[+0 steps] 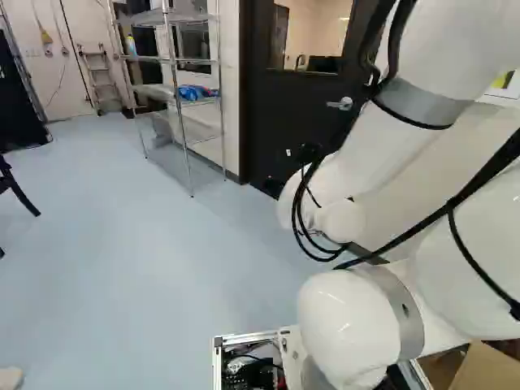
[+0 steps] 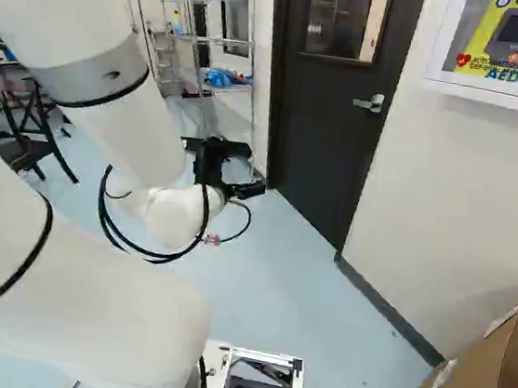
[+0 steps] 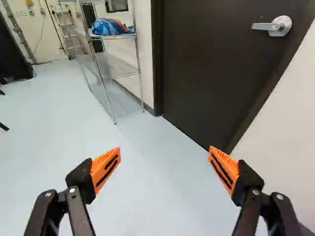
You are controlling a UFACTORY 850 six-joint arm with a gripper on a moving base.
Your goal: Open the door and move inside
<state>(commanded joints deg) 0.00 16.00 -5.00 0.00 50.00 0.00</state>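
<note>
Metal rack [image 1: 180, 106] stands at the far left on the pale floor [image 1: 146, 244], a blue bundle [image 3: 109, 26] on one of its shelves. Right of it, nearer, the hand [image 3: 164, 157] hangs in the air with its two orange pads wide apart and nothing between them, low and to the left of the handle and not touching the door. Next comes the dark door [image 2: 326, 136], shut in its frame, a window [image 2: 345, 16] in its upper part. Its silver handle [image 2: 369, 103] sits near the right edge, the lever pointing left. Further right are the pale wall [image 2: 457, 179], the AED case [image 2: 515, 45] on it and, near at the right, an open carton [image 2: 462, 386]. I take the step in hand to be the approach, with the latch still to be worked. Next the hand should rise and go right to the lever, line up on it, then press it down before any push or pull.
</note>
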